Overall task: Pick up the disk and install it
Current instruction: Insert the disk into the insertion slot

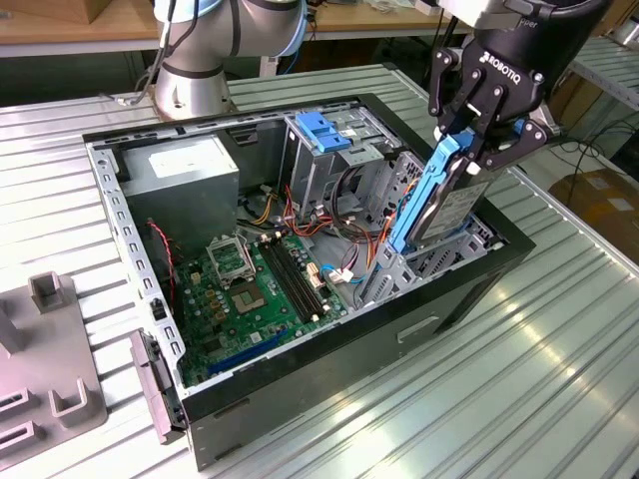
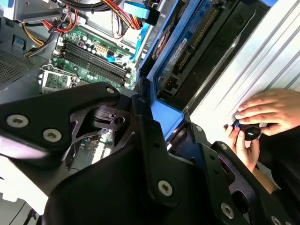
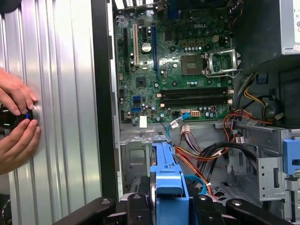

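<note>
The disk (image 1: pixel 449 210) is a grey metal drive with blue carrier rails. It stands steeply tilted over the corner of the open computer case (image 1: pixel 469 289) at the exterior view's right, its lower end down among the cables by the metal bay. My black gripper (image 1: pixel 477 140) is shut on its upper end, on the blue rail. In the second wrist view the gripper (image 2: pixel 168 123) clamps the blue carrier, and the disk (image 2: pixel 197 42) runs away from it. In the first wrist view the disk's blue rail (image 3: pixel 167 173) rises between the fingers (image 3: pixel 138 206).
Inside the case lie the green motherboard (image 1: pixel 250 289), a grey power-supply box (image 1: pixel 185 175), a drive cage with a blue handle (image 1: pixel 324 135) and loose cables (image 1: pixel 354 215). A person's hands (image 3: pixel 16 122) hold a small black device on the ribbed table (image 1: pixel 539 379). A grey fixture (image 1: pixel 50 369) sits at the exterior view's left.
</note>
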`<state>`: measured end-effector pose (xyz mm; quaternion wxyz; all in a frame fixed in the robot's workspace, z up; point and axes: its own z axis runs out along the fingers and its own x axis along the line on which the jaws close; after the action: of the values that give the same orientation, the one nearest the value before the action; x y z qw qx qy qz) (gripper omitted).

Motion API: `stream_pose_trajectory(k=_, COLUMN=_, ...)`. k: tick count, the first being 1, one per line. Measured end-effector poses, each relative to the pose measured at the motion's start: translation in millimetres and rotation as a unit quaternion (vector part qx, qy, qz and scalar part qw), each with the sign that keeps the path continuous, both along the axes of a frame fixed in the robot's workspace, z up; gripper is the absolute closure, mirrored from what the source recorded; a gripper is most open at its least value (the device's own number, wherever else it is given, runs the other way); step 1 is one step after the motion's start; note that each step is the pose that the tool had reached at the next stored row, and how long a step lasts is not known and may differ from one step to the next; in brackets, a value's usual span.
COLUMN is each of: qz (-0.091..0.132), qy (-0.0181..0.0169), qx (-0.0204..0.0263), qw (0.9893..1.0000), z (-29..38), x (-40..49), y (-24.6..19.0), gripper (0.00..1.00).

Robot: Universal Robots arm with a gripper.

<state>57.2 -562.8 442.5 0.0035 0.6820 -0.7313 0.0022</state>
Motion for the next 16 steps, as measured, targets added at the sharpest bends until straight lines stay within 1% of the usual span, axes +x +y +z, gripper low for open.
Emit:
stream_pose_trajectory(k=11, qz=0.0, qy=0.0, qx=0.0, qw=1.0, z=-10.4, x=0.7, y=0.0, gripper=0.63)
stream_pose_trajectory(k=16, qz=0.0, qy=0.0, qx=0.0, qw=1.0, z=-17.3, x=0.8, y=0.0, gripper=0.63)
